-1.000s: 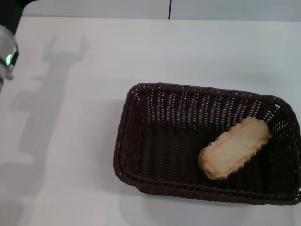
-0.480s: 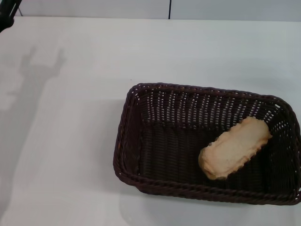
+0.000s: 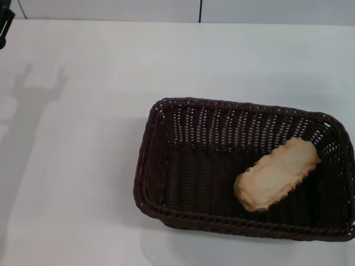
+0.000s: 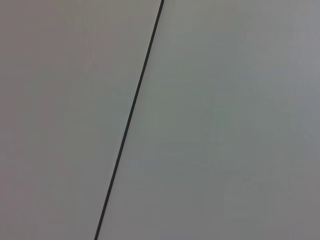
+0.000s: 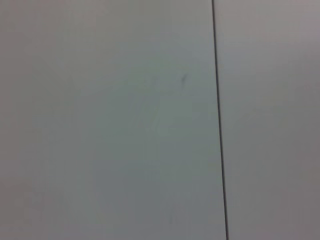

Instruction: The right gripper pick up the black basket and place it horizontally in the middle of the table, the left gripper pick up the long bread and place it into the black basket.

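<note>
Bread, the long bread (image 3: 277, 174), lies pale side up inside the black basket (image 3: 166, 166), slanted against its right end, so the task looks done. That wicker basket sits lengthwise on the table (image 3: 83, 194), somewhat right of middle. Only a dark sliver of the left gripper (image 3: 4, 22) shows at the far left corner; whether it is spread or closed I cannot tell. No right gripper shows. No brand or writing anywhere.

A grey wall (image 3: 111, 8) is standing beyond the left gripper (image 3: 3, 25). A thin dark seam (image 3: 199, 10) is running down it, well to that gripper's right.
</note>
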Robot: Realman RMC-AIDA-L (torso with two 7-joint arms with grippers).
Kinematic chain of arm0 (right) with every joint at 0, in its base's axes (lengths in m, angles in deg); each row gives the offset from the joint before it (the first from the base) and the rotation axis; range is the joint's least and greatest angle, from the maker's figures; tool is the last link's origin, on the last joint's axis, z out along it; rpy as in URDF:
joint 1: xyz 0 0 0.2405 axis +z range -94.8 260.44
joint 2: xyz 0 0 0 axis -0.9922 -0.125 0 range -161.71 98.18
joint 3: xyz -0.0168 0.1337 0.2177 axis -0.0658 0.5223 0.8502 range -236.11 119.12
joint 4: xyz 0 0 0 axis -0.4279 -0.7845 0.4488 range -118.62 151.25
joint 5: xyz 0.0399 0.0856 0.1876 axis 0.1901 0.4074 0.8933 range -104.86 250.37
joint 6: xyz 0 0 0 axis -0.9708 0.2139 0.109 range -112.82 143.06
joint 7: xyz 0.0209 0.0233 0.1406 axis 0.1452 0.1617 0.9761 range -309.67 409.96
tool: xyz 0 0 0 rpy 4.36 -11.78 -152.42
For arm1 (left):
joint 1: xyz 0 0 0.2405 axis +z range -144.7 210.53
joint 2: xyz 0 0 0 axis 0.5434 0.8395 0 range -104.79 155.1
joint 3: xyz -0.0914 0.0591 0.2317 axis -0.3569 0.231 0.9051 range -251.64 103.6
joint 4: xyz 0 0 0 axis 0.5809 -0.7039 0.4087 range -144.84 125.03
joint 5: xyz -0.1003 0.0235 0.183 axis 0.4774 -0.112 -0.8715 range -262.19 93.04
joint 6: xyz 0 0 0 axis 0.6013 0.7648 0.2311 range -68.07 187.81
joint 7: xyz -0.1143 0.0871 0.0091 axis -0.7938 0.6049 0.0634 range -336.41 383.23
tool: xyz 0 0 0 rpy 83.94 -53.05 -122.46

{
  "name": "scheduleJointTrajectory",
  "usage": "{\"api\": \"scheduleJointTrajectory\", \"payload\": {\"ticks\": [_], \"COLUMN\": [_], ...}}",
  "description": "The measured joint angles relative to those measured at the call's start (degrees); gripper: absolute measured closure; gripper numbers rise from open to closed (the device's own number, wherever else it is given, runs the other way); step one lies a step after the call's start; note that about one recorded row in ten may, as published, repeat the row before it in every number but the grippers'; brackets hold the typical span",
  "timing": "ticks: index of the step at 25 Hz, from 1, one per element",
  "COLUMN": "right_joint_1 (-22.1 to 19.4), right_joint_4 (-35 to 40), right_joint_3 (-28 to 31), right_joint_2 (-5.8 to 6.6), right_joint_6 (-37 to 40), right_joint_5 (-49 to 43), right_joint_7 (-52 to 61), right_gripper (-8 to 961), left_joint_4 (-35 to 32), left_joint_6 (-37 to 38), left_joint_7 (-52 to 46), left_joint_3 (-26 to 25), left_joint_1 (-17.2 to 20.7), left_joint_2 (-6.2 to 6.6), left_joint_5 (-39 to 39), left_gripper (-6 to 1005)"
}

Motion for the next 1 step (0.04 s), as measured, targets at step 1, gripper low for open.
{"api": "scheduleJointTrajectory", "payload": {"ticks": [1], "right_joint_1": [-0.4], "right_joint_4": [0.2], "right_joint_3": [-0.3], "right_joint_2": [-0.05], "right_joint_6": [0.0], "right_joint_5": [0.0], "right_joint_7": [0.0], "right_gripper": [610], "left_joint_4": [-0.2], "left_joint_6": [0.0], "left_joint_7": [0.0], "left_joint_3": [0.0], "left_joint_1": [0.1], "left_joint_2": [-0.02], "left_joint_5": [0.0], "left_gripper": [153]}}
